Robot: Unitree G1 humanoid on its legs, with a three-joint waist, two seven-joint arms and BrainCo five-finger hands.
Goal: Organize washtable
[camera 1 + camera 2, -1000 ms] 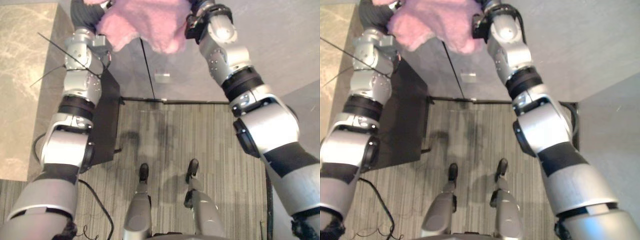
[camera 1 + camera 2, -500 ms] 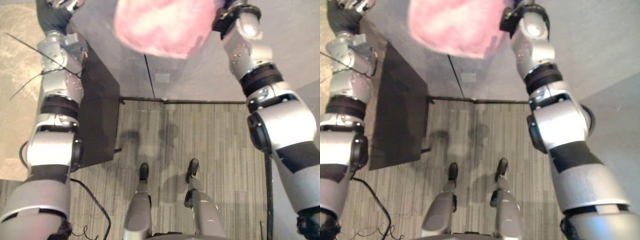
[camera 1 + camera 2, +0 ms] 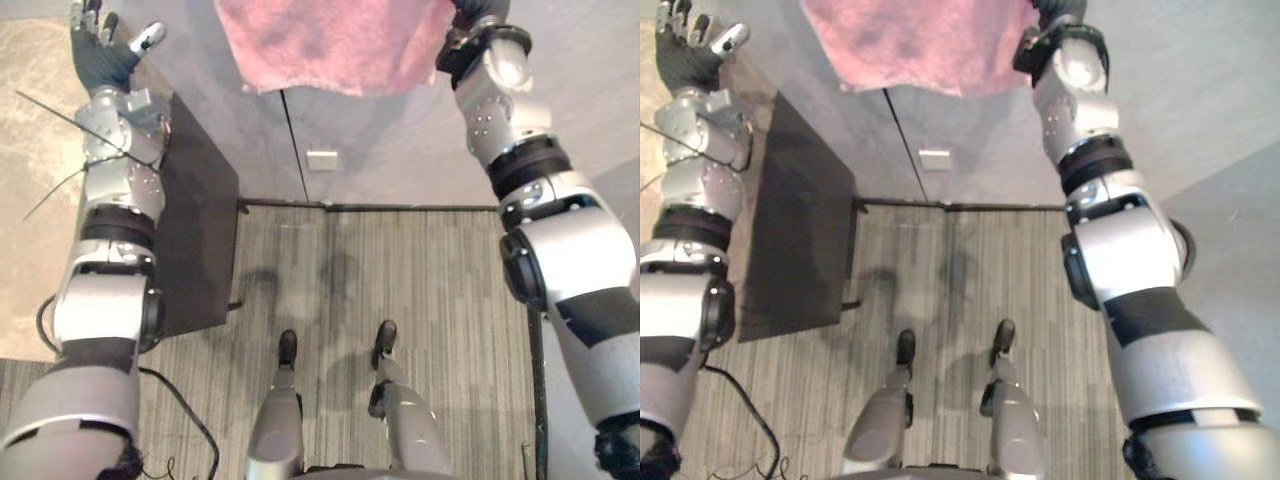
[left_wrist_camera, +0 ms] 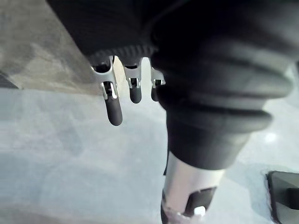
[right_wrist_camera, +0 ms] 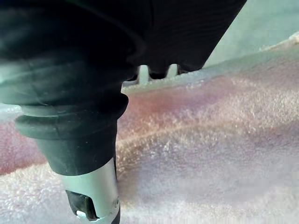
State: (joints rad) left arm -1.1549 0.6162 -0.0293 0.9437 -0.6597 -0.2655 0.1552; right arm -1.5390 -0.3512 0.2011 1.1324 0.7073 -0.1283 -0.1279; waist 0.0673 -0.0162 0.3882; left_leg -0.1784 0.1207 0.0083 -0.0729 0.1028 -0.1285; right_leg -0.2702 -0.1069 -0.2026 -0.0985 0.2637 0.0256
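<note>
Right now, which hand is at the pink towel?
The right hand, right against the pink towel. The left hand is spread open off to the side, clear of it.

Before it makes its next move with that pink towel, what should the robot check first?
1. Pink towel off the floor: ok, it hangs high in front of the robot.
2. Right hand holding the towel firmly: cannot tell, its fingertips are out of view.
3. Left hand free to help: ok, open, holding nothing, apart from the towel.
4. Towel's lower edge level: ok, roughly straight.
5. Room on the stone countertop to its left: cannot tell.
</note>
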